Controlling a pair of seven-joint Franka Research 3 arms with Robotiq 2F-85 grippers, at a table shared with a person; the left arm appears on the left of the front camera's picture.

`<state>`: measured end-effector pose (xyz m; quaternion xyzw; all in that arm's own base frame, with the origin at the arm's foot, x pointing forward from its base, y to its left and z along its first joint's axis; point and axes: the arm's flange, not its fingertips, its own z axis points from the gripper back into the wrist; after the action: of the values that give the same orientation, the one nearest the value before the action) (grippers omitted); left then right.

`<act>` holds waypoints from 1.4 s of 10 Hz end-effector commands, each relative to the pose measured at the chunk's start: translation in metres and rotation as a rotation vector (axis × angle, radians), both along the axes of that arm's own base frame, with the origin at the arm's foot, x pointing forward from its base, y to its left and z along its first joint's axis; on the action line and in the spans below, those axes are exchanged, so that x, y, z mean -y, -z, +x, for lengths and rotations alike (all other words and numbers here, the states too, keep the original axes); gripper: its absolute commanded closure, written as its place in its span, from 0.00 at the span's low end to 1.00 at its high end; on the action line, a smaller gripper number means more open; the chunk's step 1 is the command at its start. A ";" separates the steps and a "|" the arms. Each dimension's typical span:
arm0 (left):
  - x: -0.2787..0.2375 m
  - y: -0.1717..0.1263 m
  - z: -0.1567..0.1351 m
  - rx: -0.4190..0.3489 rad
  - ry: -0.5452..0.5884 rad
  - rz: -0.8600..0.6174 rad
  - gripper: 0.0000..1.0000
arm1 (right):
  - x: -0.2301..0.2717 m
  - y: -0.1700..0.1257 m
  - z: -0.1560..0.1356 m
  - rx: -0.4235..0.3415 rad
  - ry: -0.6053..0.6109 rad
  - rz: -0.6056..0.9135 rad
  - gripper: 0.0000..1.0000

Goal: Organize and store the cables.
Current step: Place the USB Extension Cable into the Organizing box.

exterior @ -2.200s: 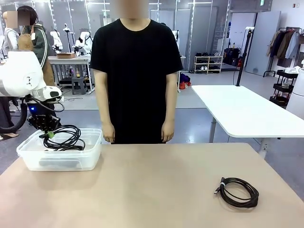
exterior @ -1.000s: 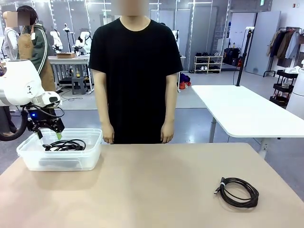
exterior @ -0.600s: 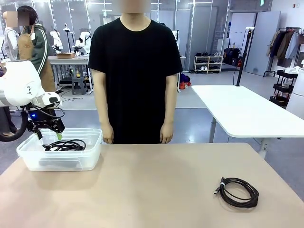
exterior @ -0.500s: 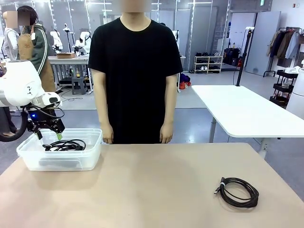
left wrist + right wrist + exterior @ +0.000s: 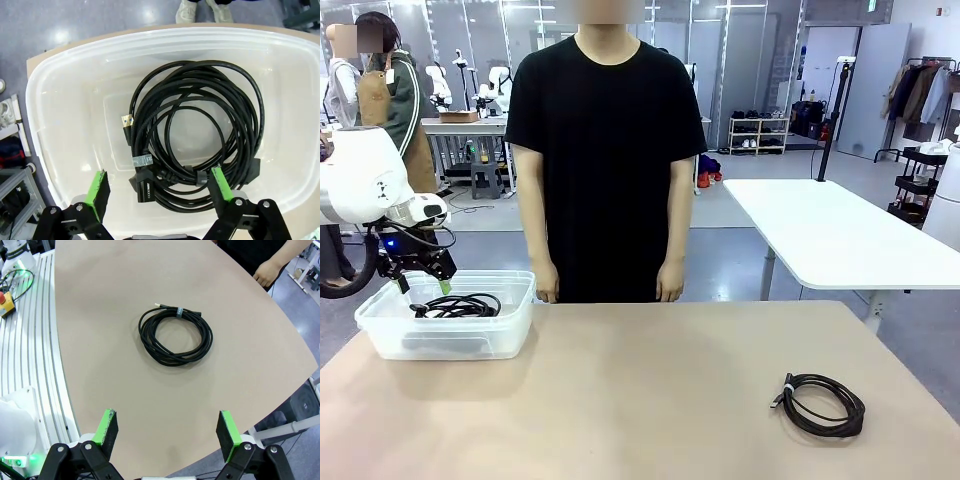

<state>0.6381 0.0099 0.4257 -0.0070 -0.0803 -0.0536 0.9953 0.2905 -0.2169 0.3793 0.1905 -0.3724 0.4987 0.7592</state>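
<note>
- A bare tan table [image 5: 640, 380] has a person [image 5: 605, 150] in a black shirt standing at its far edge, arms down.
- Behind the person is a workshop with a grey floor [image 5: 740, 260], and a white table [image 5: 830, 235] stands off to the right.
- A clear plastic bin [image 5: 380, 330] sits at the table's left end.
- A bundle of cables [image 5: 195, 145] lies flat in the bin. One gold-tipped plug [image 5: 126, 121] sits at the bundle's edge.
- The left gripper [image 5: 420, 285] hangs just above the bin, jaws spread wide and holding nothing.
- A lone cable [image 5: 820, 403] lies coiled on the table's right side. The coil is a slight oval, longer left to right, with its plug end toward the table's middle.
- The right gripper [image 5: 166, 434] is held back off to the side of that coil, fully spread and empty.
</note>
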 end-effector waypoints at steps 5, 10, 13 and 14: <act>0.007 -0.051 -0.035 0.126 0.100 -0.134 0.00 | 0.000 0.000 0.002 0.005 0.011 0.014 0.00; 0.013 -0.079 -0.212 0.355 0.462 -0.166 0.00 | 0.000 0.000 0.002 0.005 0.011 0.014 0.00; 0.010 -0.047 -0.276 0.383 0.613 -0.097 0.00 | 0.000 0.000 0.002 0.005 0.011 0.014 0.00; 0.010 -0.040 -0.279 0.376 0.648 -0.131 0.00 | 0.000 0.000 0.002 0.005 0.011 0.014 0.00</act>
<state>0.3648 -0.0026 0.4777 -0.0912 -0.2485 -0.3423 0.9015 0.2906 -0.2168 0.3794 0.1906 -0.3724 0.4988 0.7591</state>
